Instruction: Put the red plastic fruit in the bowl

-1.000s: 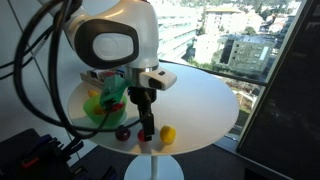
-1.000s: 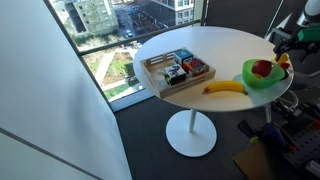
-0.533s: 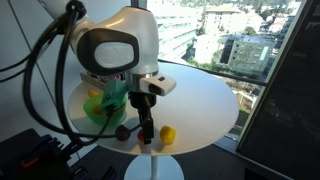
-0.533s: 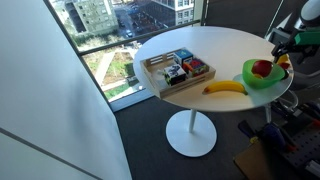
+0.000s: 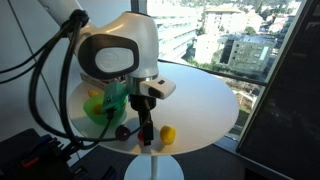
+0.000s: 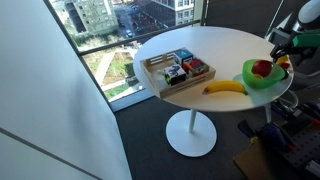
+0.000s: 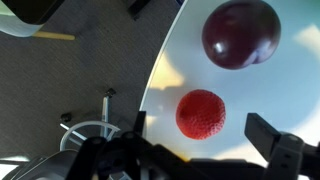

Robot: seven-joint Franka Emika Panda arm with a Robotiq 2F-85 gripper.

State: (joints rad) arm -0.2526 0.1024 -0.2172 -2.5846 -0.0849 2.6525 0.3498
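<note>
Red fruit sat on table, lower mid-frame, btw open claw's jaws, ungripped. Lift & drop into bowl remained.

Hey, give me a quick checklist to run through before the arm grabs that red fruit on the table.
1. The tool is open: ok.
2. The red plastic fruit lies in line between its fingers: ok.
3. The maroon fruit lies apart from the red one: ok.
4. The tool is low enough to close: cannot tell.
5. Room in the bowl: cannot tell; something red already lies inside.
</note>
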